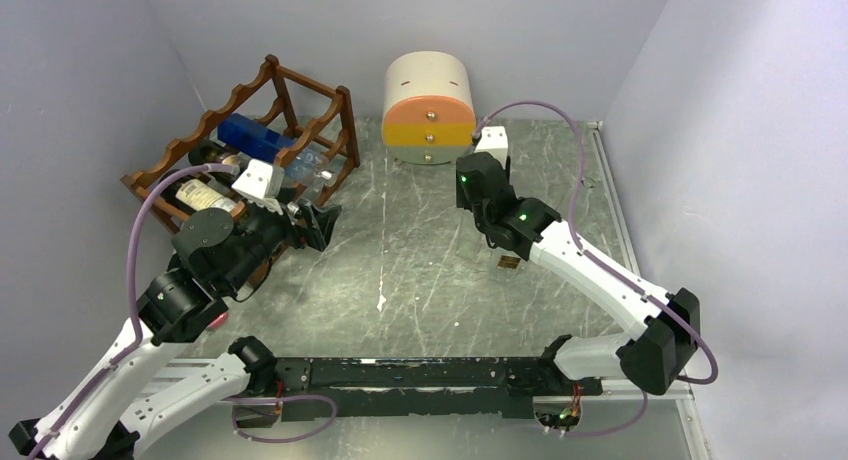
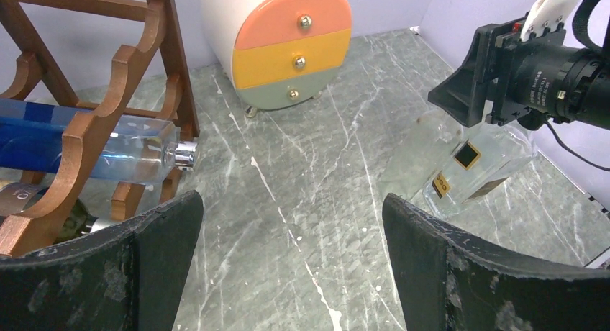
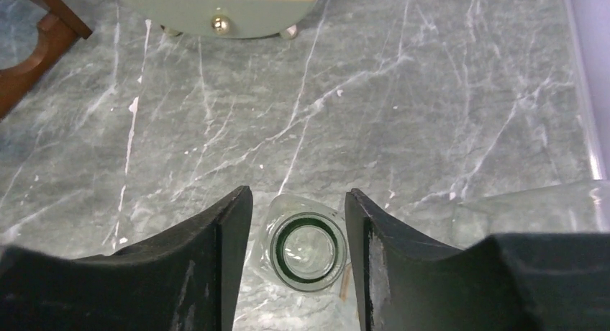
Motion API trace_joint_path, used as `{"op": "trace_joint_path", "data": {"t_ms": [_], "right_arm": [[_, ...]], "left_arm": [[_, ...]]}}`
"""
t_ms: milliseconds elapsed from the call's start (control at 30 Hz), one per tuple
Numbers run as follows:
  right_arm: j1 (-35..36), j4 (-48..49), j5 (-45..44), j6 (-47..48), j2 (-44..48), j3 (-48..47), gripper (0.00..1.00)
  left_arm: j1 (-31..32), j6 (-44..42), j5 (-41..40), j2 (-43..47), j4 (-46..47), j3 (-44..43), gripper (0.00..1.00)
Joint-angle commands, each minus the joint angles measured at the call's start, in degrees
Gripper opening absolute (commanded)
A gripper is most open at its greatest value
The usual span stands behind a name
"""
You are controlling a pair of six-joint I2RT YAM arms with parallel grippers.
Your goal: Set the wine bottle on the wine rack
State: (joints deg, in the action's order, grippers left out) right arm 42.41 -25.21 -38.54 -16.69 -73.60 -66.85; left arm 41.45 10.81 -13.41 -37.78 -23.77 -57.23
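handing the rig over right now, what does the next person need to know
Left gripper: open wide, empty, beside the wine rack.
Right gripper: open, jaws either side of the clear bottle's mouth, no firm grip visible.
The clear bottle stands upright on the table, apart from the rack.
Done: the rack already holds a blue bottle and a labelled bottle.
Left: grip the clear bottle, carry it over, lay it on the rack.
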Motion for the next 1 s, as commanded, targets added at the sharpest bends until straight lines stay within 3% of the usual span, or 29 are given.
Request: {"op": "trace_joint_path", "data": {"t_ms": [0, 167, 300, 633, 800, 967], "right_arm": [[-0.87, 0.54, 3.16, -1.26, -0.01, 0.58, 0.49], [-1.05, -0.68, 5.49, -1.01, -0.39, -0.24, 0.22], [-1.02, 2.45, 12.32, 0.19, -0.07, -0.71, 0.01], [-1.02, 16.33, 29.73, -3.69, -5.28, -3.46, 0.00], [-1.13, 23.99, 31.35, -7.15, -7.41, -1.81, 0.00], [-1.07, 32.23, 31.69, -7.74, -6.10, 6.26, 0.00]], "left_arm": [[-0.09, 0.88, 0.93, -0.19, 1.97, 0.50, 0.98], [-0.14, 1.35, 0.86, -0.38, 2.64, 1.08, 0.98], [-0.12, 2.38, 1.43, -0.50, 4.52, 2.74, 0.98], [-0.14, 4.43, 1.90, -3.26, 6.89, 6.94, 0.98], [-0.14, 6.40, 0.38, -5.38, 7.93, 11.19, 0.98], [-0.09, 6.75, 4.45, -8.38, 10.40, 14.03, 0.98]]}}
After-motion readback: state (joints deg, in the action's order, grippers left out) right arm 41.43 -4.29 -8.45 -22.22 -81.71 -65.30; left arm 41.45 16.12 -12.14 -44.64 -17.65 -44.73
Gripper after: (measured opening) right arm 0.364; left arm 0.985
